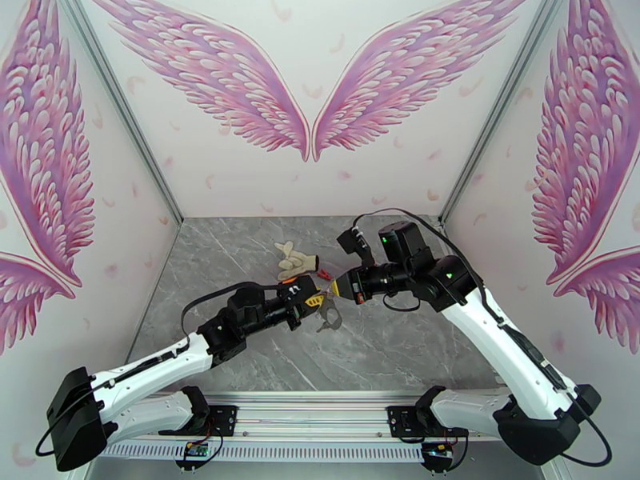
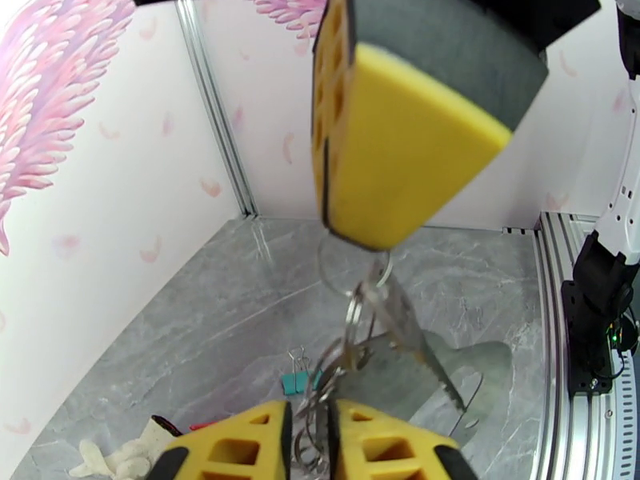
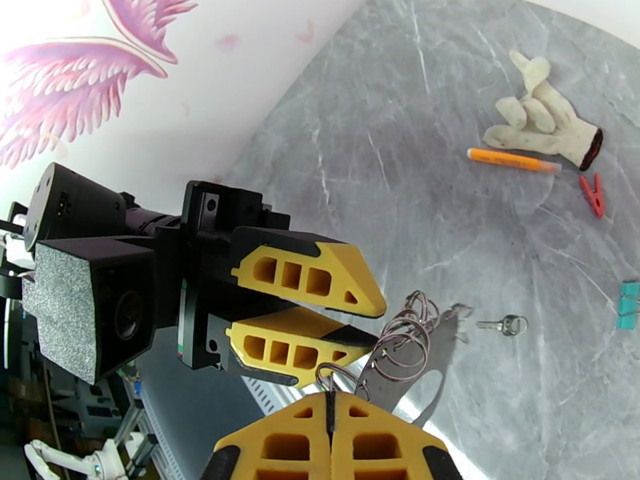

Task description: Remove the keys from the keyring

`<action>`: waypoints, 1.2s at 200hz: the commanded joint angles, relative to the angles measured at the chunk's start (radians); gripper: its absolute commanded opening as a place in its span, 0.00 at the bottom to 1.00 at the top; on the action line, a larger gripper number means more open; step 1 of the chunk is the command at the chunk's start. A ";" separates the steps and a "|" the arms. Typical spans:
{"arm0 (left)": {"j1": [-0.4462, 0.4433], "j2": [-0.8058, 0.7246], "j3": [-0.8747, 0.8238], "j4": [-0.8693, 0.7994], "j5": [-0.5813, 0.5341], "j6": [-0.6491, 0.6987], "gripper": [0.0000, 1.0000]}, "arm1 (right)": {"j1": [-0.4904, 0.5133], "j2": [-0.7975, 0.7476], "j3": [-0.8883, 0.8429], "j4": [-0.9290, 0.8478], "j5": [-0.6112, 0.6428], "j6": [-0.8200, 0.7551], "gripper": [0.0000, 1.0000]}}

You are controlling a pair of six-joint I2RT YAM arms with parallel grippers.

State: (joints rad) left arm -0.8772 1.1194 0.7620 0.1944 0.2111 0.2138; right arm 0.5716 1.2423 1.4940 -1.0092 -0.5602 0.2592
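Right wrist view: my right pincer [image 3: 328, 402] is clenched tight, yellow fingers [image 3: 272, 446] pressed flush, on one thin wire ring of the keys [image 3: 404, 339]. The left pincer [image 3: 378, 322] is slightly open, near the coiled bunch of little rings. The keyring [image 1: 329, 319], a flat silver oval loop, hangs off that bunch in the air between both pincers, above the table [image 3: 448, 114]. One loose key [image 3: 502, 324] lies on the table, apart from the rest.

Risks, as I judge them: the ring wire looks thin, springy and slick, and the fingers look like smooth plastic, so a hard pull could let it slip and drop the whole bunch. Pulling straight apart may only stretch or tangle the coils (I can't tell which ring threads which) instead of walking a key off the split end. The toothed key blade [image 2: 416, 342] could snag the loop. A drop might land near the teal clip [image 3: 629, 302] or red peg [image 3: 593, 194].

Textures: table marbled grey, smooth; rings round, glossy; loop flat, shiny.
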 commanded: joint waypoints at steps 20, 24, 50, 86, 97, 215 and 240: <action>0.000 -0.050 0.125 -0.227 0.049 -0.085 0.30 | 0.001 0.019 0.029 -0.025 0.027 0.020 0.00; -0.002 -0.049 0.136 -0.246 0.048 -0.089 0.31 | 0.002 0.020 0.028 -0.024 0.028 0.023 0.00; -0.006 -0.036 0.202 -0.345 0.043 -0.075 0.34 | 0.002 0.023 0.024 -0.007 0.015 0.031 0.00; -0.006 0.011 0.285 -0.448 0.023 -0.016 0.34 | 0.002 0.023 0.023 -0.002 0.000 0.027 0.00; -0.006 0.025 0.307 -0.471 0.021 -0.001 0.34 | 0.001 0.023 0.022 -0.002 -0.005 0.023 0.00; -0.008 0.124 0.433 -0.570 0.075 0.045 0.29 | 0.004 0.025 0.004 0.024 -0.018 0.027 0.00; -0.008 0.144 0.464 -0.593 0.087 0.056 0.27 | 0.010 0.032 0.003 0.022 -0.026 0.023 0.00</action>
State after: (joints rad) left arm -0.8803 1.2404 1.1599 -0.3557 0.2771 0.2459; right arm 0.5716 1.2648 1.4940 -1.0214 -0.5526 0.2729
